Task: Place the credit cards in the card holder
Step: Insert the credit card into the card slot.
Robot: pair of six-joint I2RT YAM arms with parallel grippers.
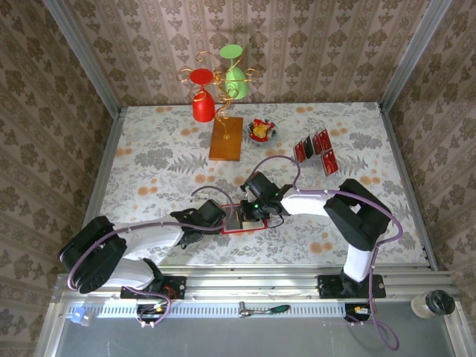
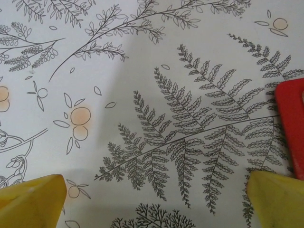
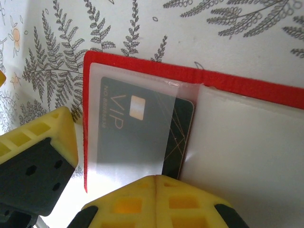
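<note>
From above, the flat, square red card holder (image 1: 239,230) lies open on the fern-printed counter (image 1: 149,160), close to the front edge between the two arms. The right end effector (image 1: 251,214) hangs over it. The left end effector (image 1: 219,217) sits just beside its left edge, probably to steady the holder. A cluster of small red cards with black bands (image 1: 316,152) stands well apart at the back right, with bare cloth between it and the holder. Behind are a small bowl of red-yellow sweets (image 1: 262,131) and an orange wooden slab (image 1: 225,138). The slab carries a wire stand with a red upside-down cup (image 1: 202,105) and a green cup (image 1: 236,83). None of these blocks the way, though the bowl is near the cards.

From the left wrist, the yellow fingers (image 2: 31,202) stand wide apart with only cloth between them. The holder's red edge shows just above the right finger.

From the right wrist, the fingers are pressed together. A dark card marked VIP (image 3: 142,128) lies mostly under the holder's clear pocket film, its right end uncovered. The tips meet at the card's near edge; I cannot tell whether they pinch it or push it.
</note>
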